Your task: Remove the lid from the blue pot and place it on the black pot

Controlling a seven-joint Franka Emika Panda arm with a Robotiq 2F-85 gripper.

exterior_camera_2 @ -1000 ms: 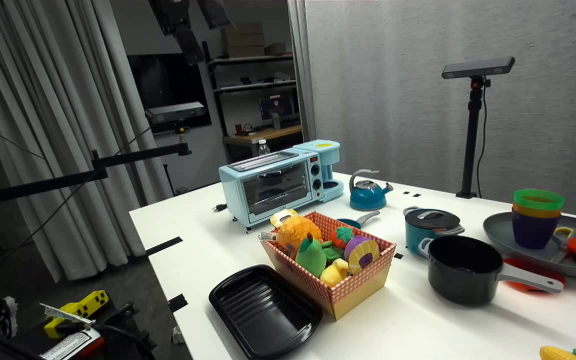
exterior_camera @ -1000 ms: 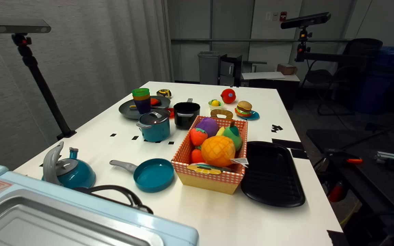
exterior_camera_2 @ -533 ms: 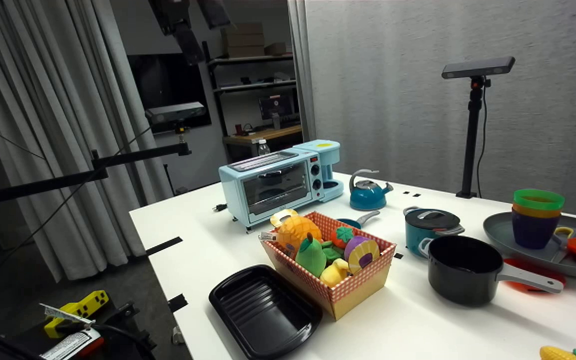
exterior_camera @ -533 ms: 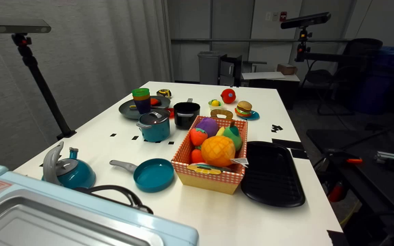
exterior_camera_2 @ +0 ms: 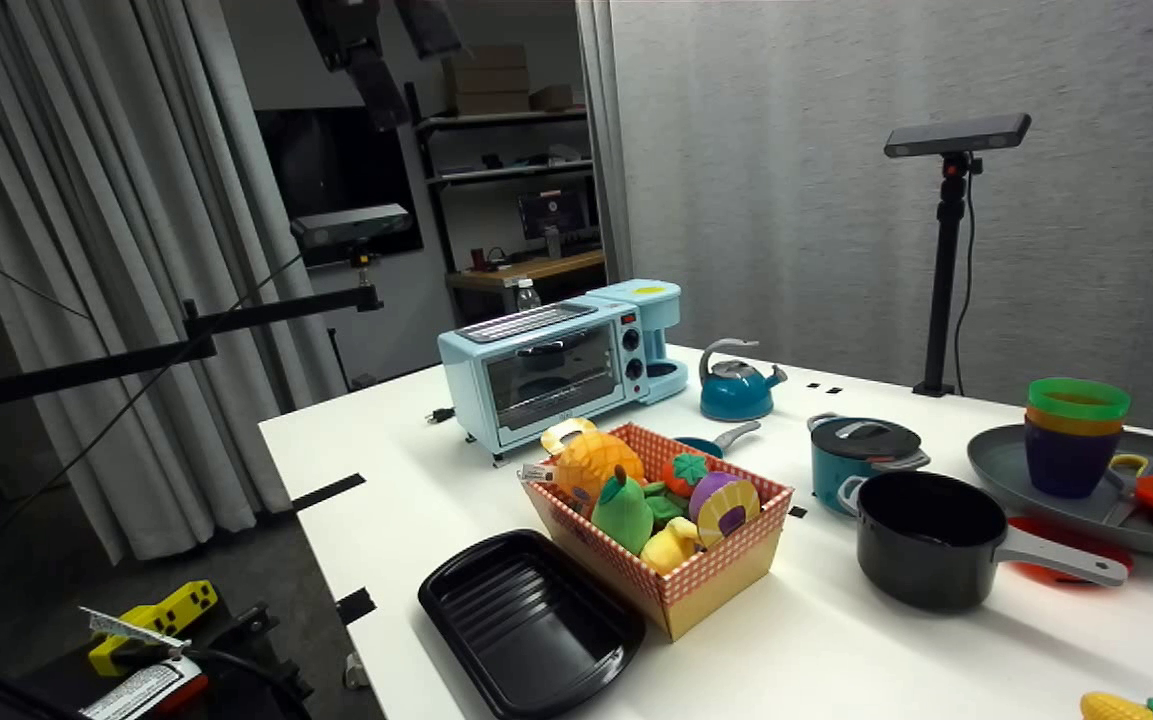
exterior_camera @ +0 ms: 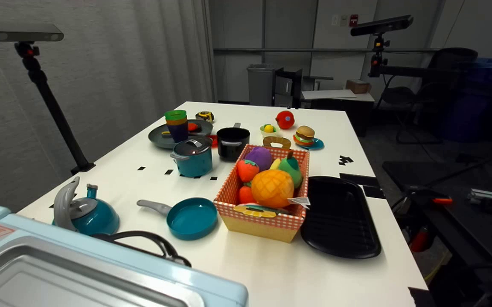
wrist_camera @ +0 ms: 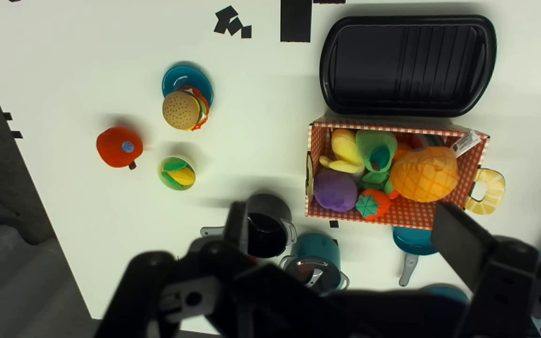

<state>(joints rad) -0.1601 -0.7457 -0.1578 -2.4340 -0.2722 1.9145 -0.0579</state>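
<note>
One lid (exterior_camera_2: 876,442) tops one blue pot (exterior_camera_2: 836,483) beside one black pot (exterior_camera_2: 921,570), lower than one spread pincer (wrist_camera: 345,230) and, in the wrist view, between its jaws.

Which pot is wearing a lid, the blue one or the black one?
The blue pot: its dark lid rests on top. The black pot beside it, with the long grey handle, is uncovered, so you can see inside.

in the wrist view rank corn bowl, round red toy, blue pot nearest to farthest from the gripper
1. Blue pot: lower centre, closest to the gripper
2. Corn bowl: toward the picture's left
3. Round red toy: farther left
</note>
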